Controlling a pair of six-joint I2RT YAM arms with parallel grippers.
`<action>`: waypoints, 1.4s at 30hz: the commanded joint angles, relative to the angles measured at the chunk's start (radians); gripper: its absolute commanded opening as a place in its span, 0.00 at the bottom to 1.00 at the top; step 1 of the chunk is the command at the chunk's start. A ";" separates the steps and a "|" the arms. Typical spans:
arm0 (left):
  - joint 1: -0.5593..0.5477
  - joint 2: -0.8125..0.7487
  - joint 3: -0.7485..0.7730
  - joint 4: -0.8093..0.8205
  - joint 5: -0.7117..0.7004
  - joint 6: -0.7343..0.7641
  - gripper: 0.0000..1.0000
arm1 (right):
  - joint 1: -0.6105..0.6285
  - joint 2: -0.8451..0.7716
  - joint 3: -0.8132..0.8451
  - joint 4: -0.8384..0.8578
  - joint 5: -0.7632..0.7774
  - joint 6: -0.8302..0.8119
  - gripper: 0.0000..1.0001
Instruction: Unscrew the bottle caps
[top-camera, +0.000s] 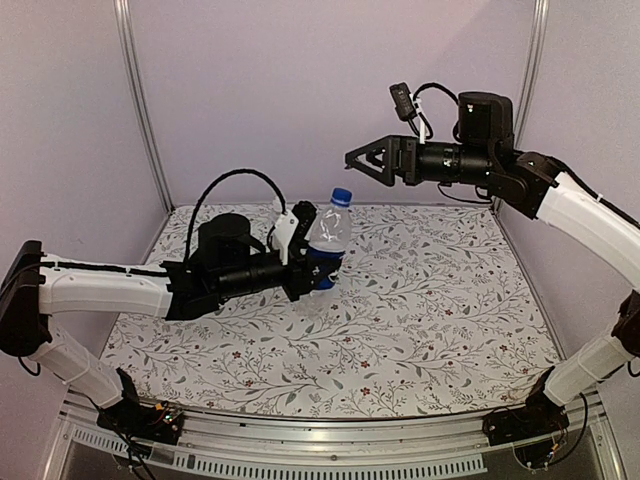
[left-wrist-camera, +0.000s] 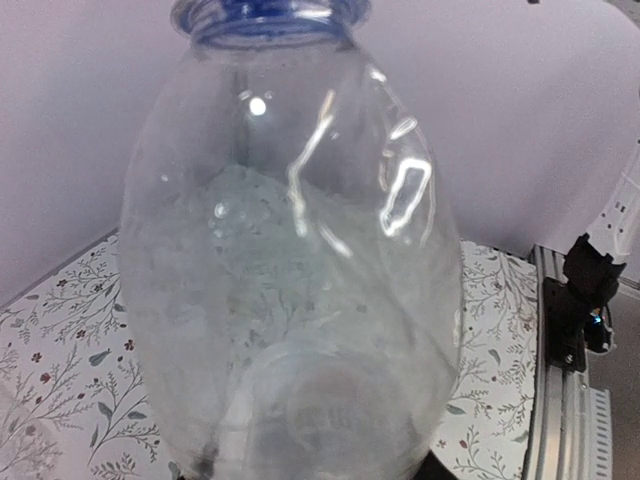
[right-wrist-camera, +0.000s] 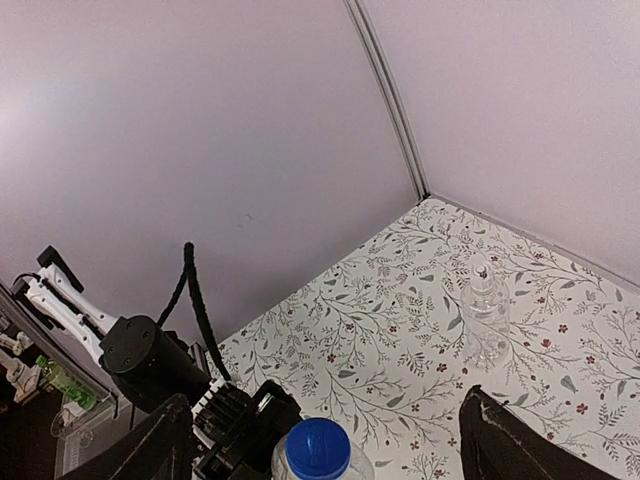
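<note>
White floral cloth (top-camera: 420, 330) under the bottle (top-camera: 328, 235), lilac walls (top-camera: 260, 90) behind.

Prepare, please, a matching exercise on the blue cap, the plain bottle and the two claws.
1. blue cap
2. plain bottle
3. left claw
4. right claw

a. open, up in the air
b. standing alone on the table
c. shut on the labelled bottle
d. on top of the labelled bottle

Pairs: 1-d, 2-b, 3-c, 4-a.
</note>
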 joint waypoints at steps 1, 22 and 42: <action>-0.013 -0.008 0.031 -0.014 -0.072 0.003 0.35 | 0.036 0.020 -0.009 0.037 0.126 0.086 0.90; -0.016 -0.009 0.036 -0.031 -0.123 0.014 0.35 | 0.103 0.136 0.040 0.011 0.132 0.099 0.62; -0.018 -0.012 0.034 -0.036 -0.155 0.015 0.35 | 0.105 0.144 0.018 0.010 0.121 0.095 0.49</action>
